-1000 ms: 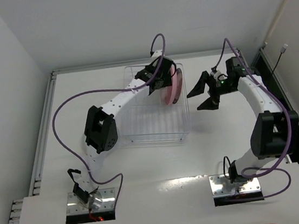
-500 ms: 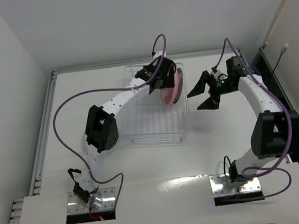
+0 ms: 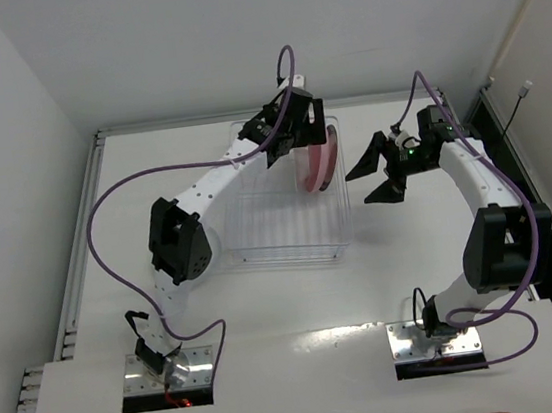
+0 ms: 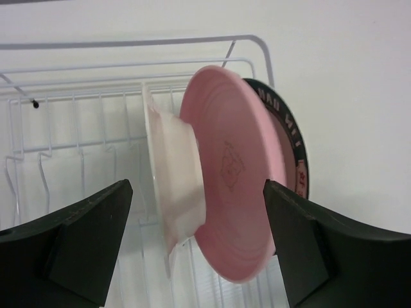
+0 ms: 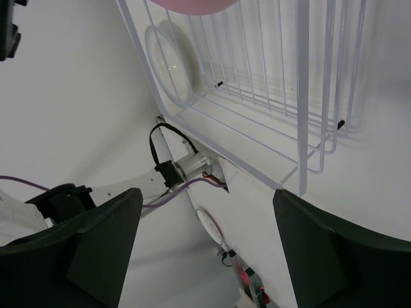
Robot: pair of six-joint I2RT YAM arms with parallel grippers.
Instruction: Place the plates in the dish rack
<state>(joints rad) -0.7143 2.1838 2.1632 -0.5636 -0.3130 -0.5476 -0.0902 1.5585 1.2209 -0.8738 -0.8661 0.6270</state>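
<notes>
White table point(image 3: 89, 320) and white walls surround you, with the dish rack point(image 3: 295, 234) at the far middle. Three plates stand on edge in its far right corner. The clear glass plate point(image 4: 168, 173) is on the left, the pink plate point(image 4: 234, 173) in the middle and the dark-rimmed plate point(image 4: 294, 144) behind it, all close together with their faces turned sideways across the rack.

Your left gripper point(image 3: 292, 144) is nearer. Its jaws are spread wide on either side of that stack and grip nothing, so I'd back straight out along the plates' plane.

Your right gripper point(image 3: 377, 169) hangs just right of the rack, also spread and empty.

What looks like another clear plate point(image 5: 170, 61) lies low by the rack's left side.
</notes>
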